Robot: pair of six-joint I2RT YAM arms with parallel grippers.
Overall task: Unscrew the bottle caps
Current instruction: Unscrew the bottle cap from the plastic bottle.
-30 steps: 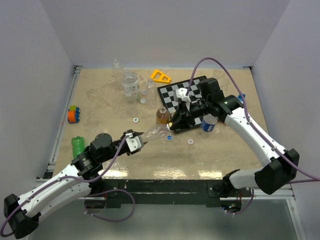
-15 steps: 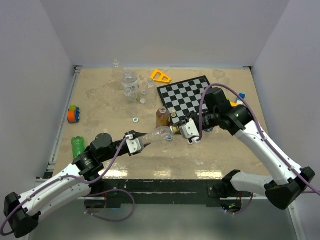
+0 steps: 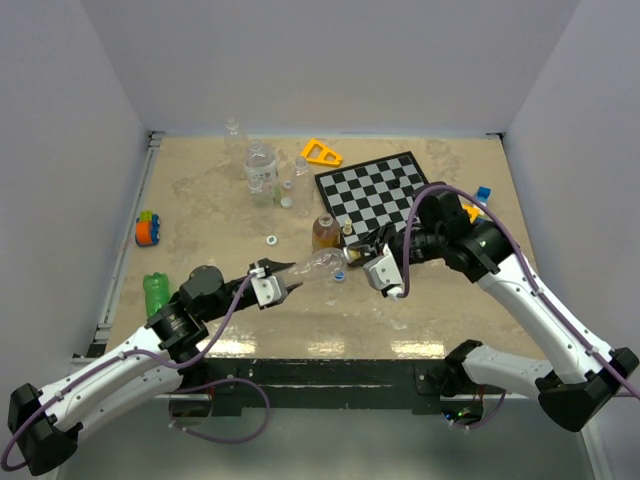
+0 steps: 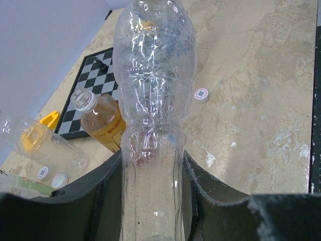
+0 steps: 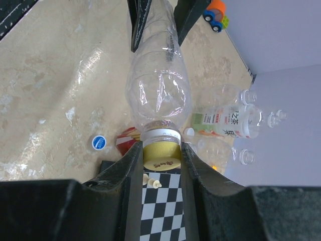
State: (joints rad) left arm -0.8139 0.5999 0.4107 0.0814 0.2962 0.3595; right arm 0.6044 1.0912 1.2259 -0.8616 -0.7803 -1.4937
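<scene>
Gripping the clear bottle (image 3: 318, 266) low between closed left fingers (image 4: 108, 201), right fingers (image 5: 128, 181) seemingly clamped on its yellow cap (image 5: 161, 155)

My left arm (image 3: 120, 365) lies low, reaching from its base up and to the right toward mid-table; the left gripper (image 3: 280, 284) is clamped on the lower end of the clear bottle (image 3: 315, 267), one finger on each side; my right arm (image 3: 530, 300) arches over the right side, forearm angled leftward; the right gripper (image 3: 352, 258) faces the left one, its fingers pinching the yellow cap (image 5: 161, 156).
</scene>
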